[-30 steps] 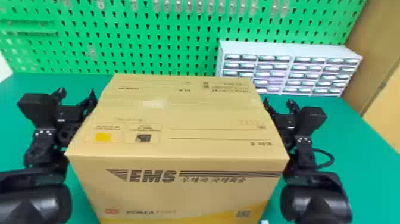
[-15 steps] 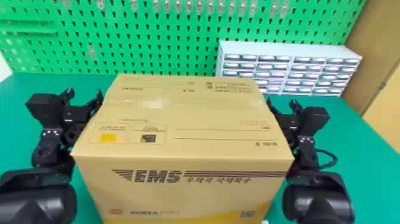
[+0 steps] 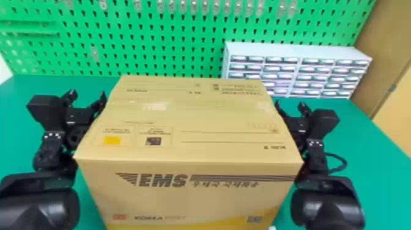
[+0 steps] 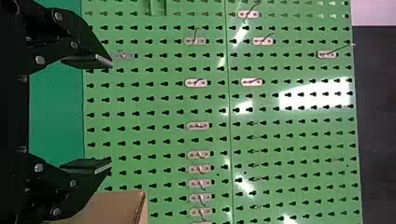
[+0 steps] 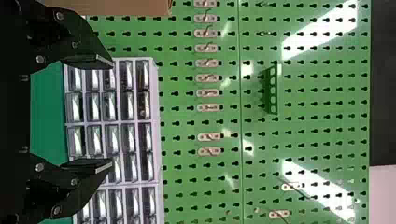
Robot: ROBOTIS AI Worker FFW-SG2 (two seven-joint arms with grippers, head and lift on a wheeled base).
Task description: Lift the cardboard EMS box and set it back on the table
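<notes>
Closed cardboard EMS box [image 3: 195, 122] between the left hand [image 3: 87, 95] and right hand [image 3: 290, 106], both spread wide, fingers at its sides; contact unclear.

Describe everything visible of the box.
The box is tan, cardboard by its look, closed, with clear tape along the top seam, dark print on top and front, and a yellow band low on the front. It is upright between the left tool and right tool. Whether anything touches its sides, or it is off the table, I cannot tell.
</notes>
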